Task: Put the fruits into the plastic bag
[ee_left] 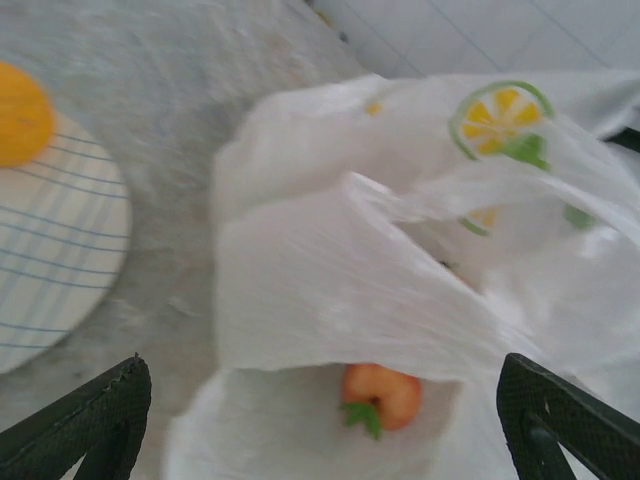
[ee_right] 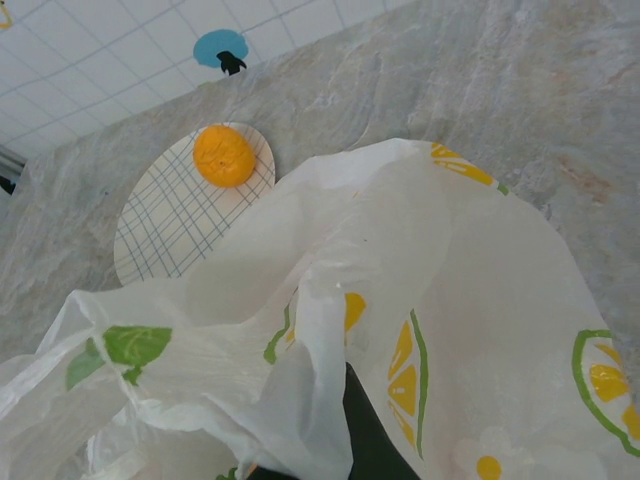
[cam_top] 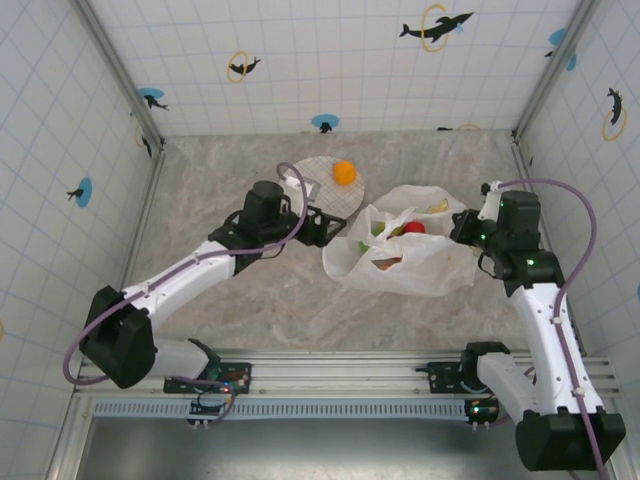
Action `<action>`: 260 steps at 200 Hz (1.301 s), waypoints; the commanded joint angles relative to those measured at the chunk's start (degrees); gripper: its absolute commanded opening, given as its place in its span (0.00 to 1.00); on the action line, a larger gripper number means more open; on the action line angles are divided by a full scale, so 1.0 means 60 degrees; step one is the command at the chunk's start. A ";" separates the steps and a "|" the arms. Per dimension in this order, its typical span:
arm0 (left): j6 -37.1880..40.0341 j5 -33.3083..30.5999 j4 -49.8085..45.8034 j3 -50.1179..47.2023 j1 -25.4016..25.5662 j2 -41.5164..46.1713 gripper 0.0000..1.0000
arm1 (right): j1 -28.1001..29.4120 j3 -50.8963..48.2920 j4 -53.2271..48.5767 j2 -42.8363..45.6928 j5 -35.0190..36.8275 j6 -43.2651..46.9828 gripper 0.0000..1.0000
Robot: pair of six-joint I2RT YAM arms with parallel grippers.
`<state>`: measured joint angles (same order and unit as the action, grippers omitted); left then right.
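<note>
my left gripper [cam_top: 327, 226] has its fingers spread wide and empty, between the plate [cam_top: 312, 188] and the left lip of the plastic bag [cam_top: 425, 268]. the one orange [cam_top: 344, 173] outside the bag sits on the plate, beyond the fingers, away from the bases. it is round, so no approach axis applies. the left arm is nearer. my right gripper [cam_top: 467, 231] is pressed together, apparently pinching the bag's right rim.

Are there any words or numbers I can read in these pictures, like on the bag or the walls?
None: no word or number can be read anywhere.
The plastic bag bears only printed citrus slices, leaves and a flower, no letters.
The wall stickers are dolphin shapes with rings and black animals on blue ovals, no writing.
The plate has only grid lines.
</note>
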<state>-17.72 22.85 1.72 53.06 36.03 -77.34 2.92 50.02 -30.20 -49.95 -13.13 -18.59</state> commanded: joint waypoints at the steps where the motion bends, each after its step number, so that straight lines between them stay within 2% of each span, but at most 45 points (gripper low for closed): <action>1: -0.0430 -0.1477 -0.0212 0.0400 -0.0393 -0.0344 0.91 | -0.0105 0.0272 -0.0108 0.0062 -0.0063 -0.0074 0.00; 37: -0.0211 -0.2940 -0.0258 0.1496 -0.0568 -0.1726 0.92 | -0.0105 -0.0187 0.0505 0.0172 -0.0796 -0.0593 0.00; 84: 0.0204 -0.3735 -0.0414 0.3482 -0.0609 -0.4453 0.92 | 0.0008 -0.0850 0.1385 0.0342 -0.1401 -0.1249 0.00; 128: 0.0301 -0.3801 -0.0524 0.5344 -0.0615 -0.6655 0.94 | 0.0217 -0.0924 0.1406 0.0342 -0.1636 -0.1239 0.00; 168: 0.1125 -0.3908 -0.0650 0.6937 -0.0594 -0.8252 0.95 | 0.0232 -0.0910 0.1385 0.0257 -0.1621 -0.1108 0.00; 208: 0.1478 -0.4468 -0.1085 0.8913 -0.0596 -0.9945 0.97 | 0.0215 -0.0881 0.1351 0.0181 -0.1596 -0.1001 0.00; 260: 0.2148 -0.4902 -0.1326 1.0483 -0.0507 -1.1211 0.98 | 0.0202 -0.0873 0.1180 0.0185 -0.1562 -0.0883 0.00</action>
<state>-8.60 -4.19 -4.19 112.03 32.80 -141.80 4.08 45.34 -23.90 -48.84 -22.22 -24.73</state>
